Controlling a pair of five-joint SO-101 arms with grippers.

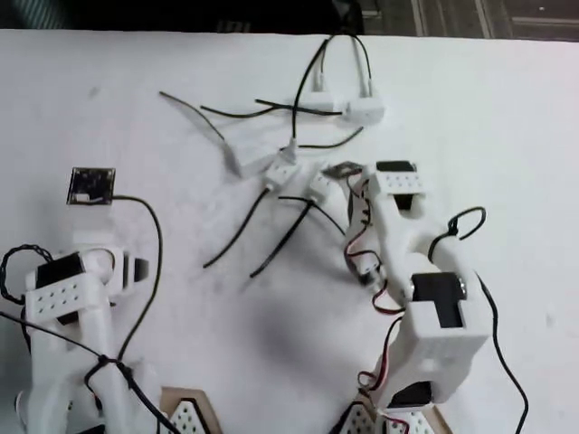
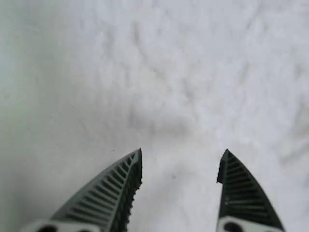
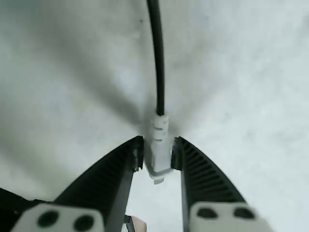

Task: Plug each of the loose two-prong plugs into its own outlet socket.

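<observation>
Gripping one plug with the right arm, left arm open over bare desk

Right end effector [image 3: 157, 147] is closed down on a white two-prong plug [image 3: 158, 129], one ribbed finger [image 3: 120, 169] pressed to each side of the plug body. The plug's black cord [image 3: 155, 48] runs straight away from the fingertips across the white desk [image 1: 488, 108]. In the high view this arm reaches out to the middle of the desk, its tip at the cluster of plugs and cords. A second white plug [image 1: 280, 170] lies just beside that tip, seated in a socket, a dark cord trailing toward the near edge. A white socket block [image 1: 365, 111] sits farther back, apart from both plugs, with cables looping behind it.

Left end effector [image 2: 181, 162] is wide open, holding nothing, fingertips pointing at bare desk surface. The left arm sits at the near left corner, well apart from the plugs. A small dark circuit board [image 1: 90, 185] lies near it with a black cable attached.
</observation>
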